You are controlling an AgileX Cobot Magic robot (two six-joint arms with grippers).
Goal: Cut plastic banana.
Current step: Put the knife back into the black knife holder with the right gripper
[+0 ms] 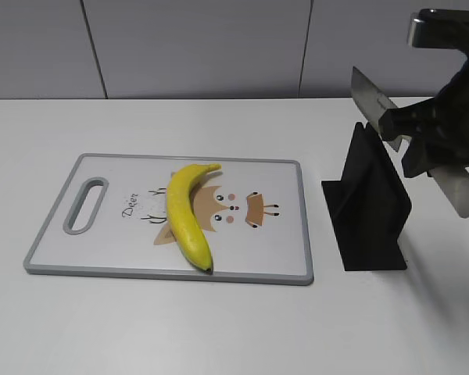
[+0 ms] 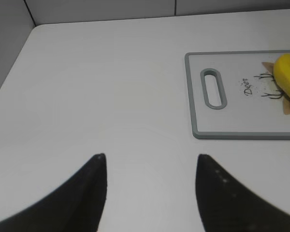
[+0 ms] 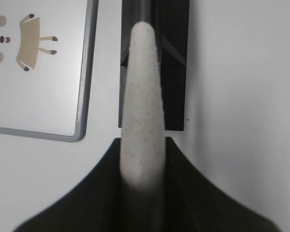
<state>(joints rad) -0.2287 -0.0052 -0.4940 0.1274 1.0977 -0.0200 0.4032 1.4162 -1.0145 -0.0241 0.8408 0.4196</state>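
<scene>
Your right gripper (image 1: 422, 129) is sitting partly cut off at the exterior view's right edge, clamping a knife (image 1: 375, 108) by its pale handle (image 3: 142, 96); in the right wrist view that handle is running up the middle and hiding the blade. The knife is hanging above the black knife stand (image 1: 367, 207). In the left wrist view your left gripper (image 2: 150, 179) is showing only two dark fingertips (image 2: 94, 179), spread wide and holding nothing. The plastic banana (image 1: 186, 215) is lying on the grey-rimmed cutting board (image 1: 102, 168), crossing its deer print; the left wrist view is cropping it. A white table (image 1: 219, 328) and grey wall panels (image 1: 203, 47) are surrounding everything.
</scene>
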